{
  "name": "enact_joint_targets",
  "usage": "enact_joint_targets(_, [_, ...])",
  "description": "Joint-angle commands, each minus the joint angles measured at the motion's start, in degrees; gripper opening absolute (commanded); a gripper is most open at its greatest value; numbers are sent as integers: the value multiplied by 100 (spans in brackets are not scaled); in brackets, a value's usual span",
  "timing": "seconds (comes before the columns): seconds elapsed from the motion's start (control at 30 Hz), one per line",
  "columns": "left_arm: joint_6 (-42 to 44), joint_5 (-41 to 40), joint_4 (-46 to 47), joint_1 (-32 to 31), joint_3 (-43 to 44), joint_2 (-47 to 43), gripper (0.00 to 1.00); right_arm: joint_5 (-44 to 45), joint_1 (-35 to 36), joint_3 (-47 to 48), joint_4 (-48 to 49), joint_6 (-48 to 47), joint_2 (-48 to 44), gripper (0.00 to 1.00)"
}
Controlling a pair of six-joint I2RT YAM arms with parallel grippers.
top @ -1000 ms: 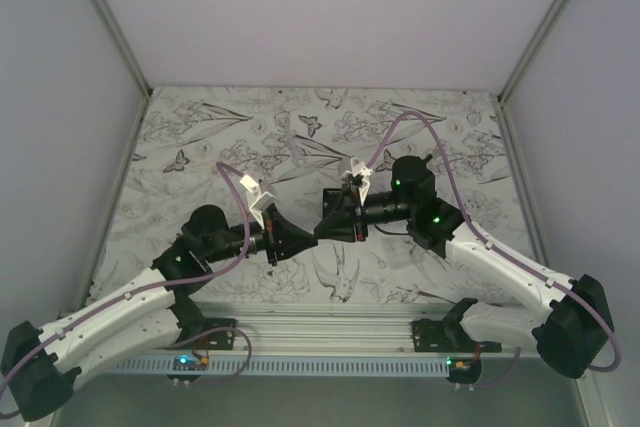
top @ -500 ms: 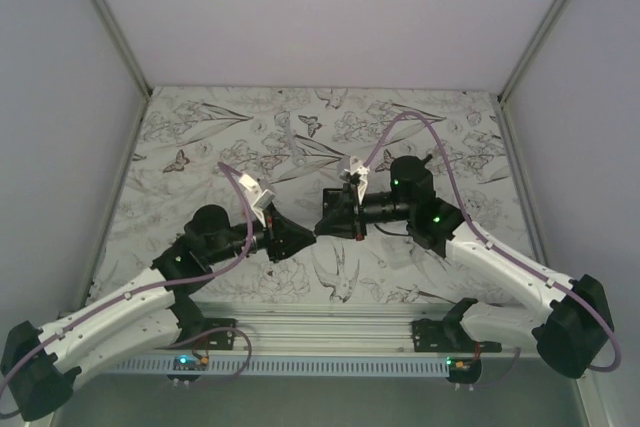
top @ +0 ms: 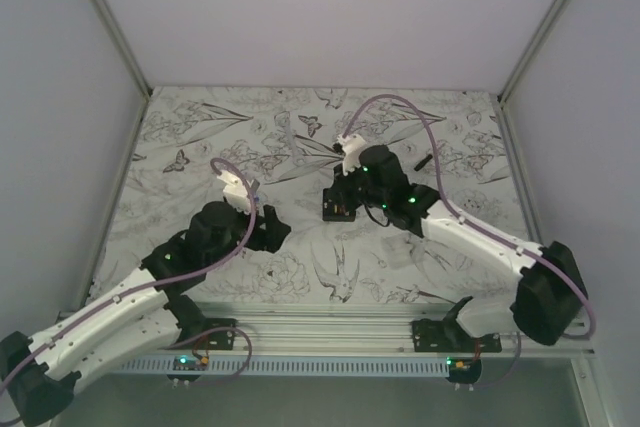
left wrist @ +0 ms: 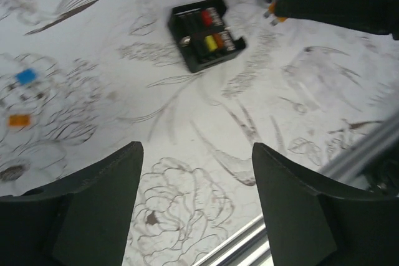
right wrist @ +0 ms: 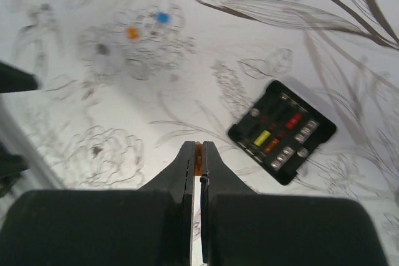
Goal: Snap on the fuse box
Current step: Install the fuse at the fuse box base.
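Note:
The fuse box (right wrist: 282,130) is a black square box lying flat on the patterned table, lid off, with red, yellow and orange pieces showing in its slots. It also shows in the left wrist view as the fuse box (left wrist: 206,34) and from above as the fuse box (top: 335,212). My right gripper (right wrist: 198,152) is shut on a small orange piece (right wrist: 198,149), hovering just left of the box. My left gripper (left wrist: 196,154) is open and holds nothing, well back from the box. From above, the left gripper (top: 278,230) lies left of the box and the right gripper (top: 348,197) right over it.
A loose blue piece (right wrist: 162,17) and a loose orange piece (right wrist: 131,32) lie on the table left of the box. A short black stick (top: 424,160) lies at the back right. The metal rail (left wrist: 365,147) runs along the near table edge.
The two grippers met tip to tip above the table; now they are apart. The left jaws have opened and drawn back. The right arm has swung down over the box.

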Motion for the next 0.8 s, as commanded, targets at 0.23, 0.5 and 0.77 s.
enact_joint_targets(0.23, [-213,-1964,-1987,95,435,351,99,3053,226,1374,-1195,1026,1595,0])
enact_joint_targets(0.5, [-215,-2514,-2039,104,230,490,100,3349,222,2022,-1380,1358,2527,0])
enact_joint_targets(0.77, [-241,-2696,-2134,99,171,234,100,3710,222,2506,-1675,1863,3286,0])
